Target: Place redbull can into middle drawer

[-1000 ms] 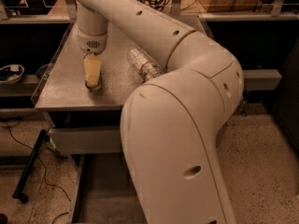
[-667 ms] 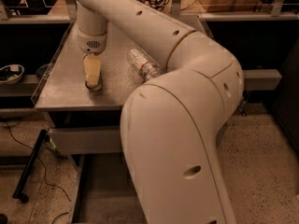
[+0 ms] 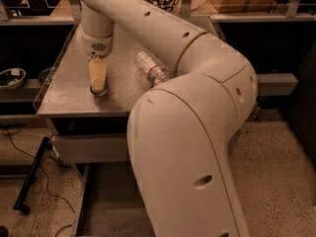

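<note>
The tool point(image 3: 98, 84) points straight down on the left of the tabletop point(image 3: 64, 95), over the redbull can point(image 3: 100, 91). Only the can's dark lower rim shows, and whether the tool grips it cannot be told. A clear plastic bottle point(image 3: 152, 68) lies nearby on the right. Below, the middle drawer point(image 3: 106, 201) is pulled out.

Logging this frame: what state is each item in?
claw: down at the counter, over the redbull can.
redbull can: on the counter, mostly hidden under the claw.
water bottle: lying on its side on the counter.
middle drawer: pulled open, visible floor bare.
</note>
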Controlling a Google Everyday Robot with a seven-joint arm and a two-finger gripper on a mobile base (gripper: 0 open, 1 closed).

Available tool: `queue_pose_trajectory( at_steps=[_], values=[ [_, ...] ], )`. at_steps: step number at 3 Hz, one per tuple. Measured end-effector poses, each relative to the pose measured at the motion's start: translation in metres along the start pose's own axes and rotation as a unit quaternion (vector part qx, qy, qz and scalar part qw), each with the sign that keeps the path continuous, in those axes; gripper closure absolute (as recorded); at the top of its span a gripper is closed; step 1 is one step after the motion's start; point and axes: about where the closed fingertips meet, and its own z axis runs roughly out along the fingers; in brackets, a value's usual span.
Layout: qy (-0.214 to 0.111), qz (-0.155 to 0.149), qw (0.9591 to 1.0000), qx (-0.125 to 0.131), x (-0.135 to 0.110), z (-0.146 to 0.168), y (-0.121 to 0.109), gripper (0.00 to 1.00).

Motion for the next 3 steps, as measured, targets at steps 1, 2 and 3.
queue_pose_trajectory(
  at_steps=[1,2,3],
  values=[
    [-0.011,0.006,0.9998,0.017,0.004,-0.018,-0.001,1.0],
    [-0.018,0.015,0.9989,0.04,0.014,-0.043,0.003,1.0],
    [-0.038,0.033,0.9968,0.062,0.03,-0.067,0.014,1.0]
  ],
)
